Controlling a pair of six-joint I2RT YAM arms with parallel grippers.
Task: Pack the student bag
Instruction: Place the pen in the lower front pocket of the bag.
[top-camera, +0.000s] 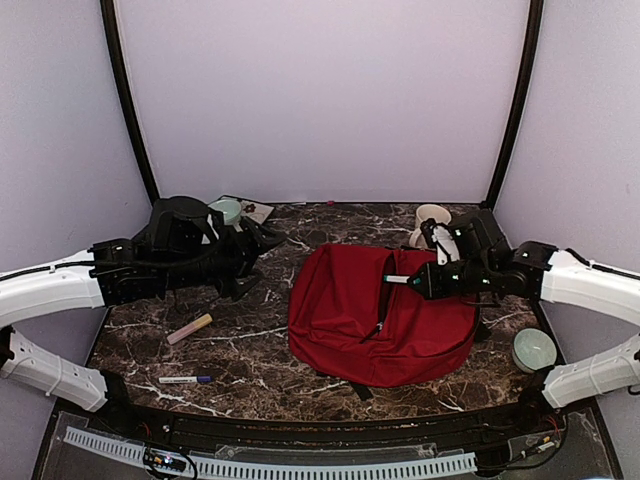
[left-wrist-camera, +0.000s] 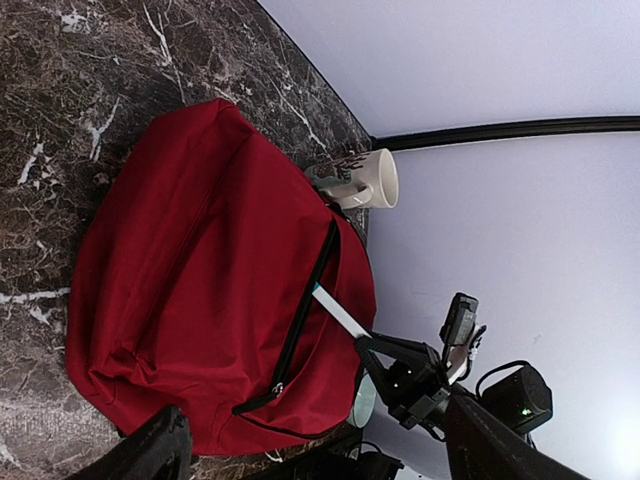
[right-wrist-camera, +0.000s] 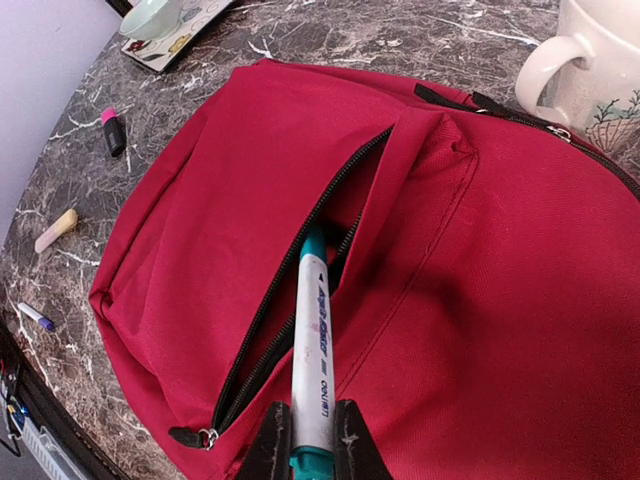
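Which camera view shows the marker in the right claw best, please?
The right wrist view: the marker fills mid-frame, printing visible, held by the right claw, teal tip at the student bag's open zipper. The top external view shows only a small white sliver; the left wrist view, a thin distant stick.

The student bag (right-wrist-camera: 480, 300) is made of matt red woven cloth, and its dark zipper (right-wrist-camera: 262, 305) is ended by a small metal pull (right-wrist-camera: 208, 437). The marker (right-wrist-camera: 313, 340) is formed of smooth, faintly glossy white plastic. The table (top-camera: 240, 335) is finished in polished dark marble-like stone, veined white. The mug (right-wrist-camera: 600, 50) is glazed and shiny.
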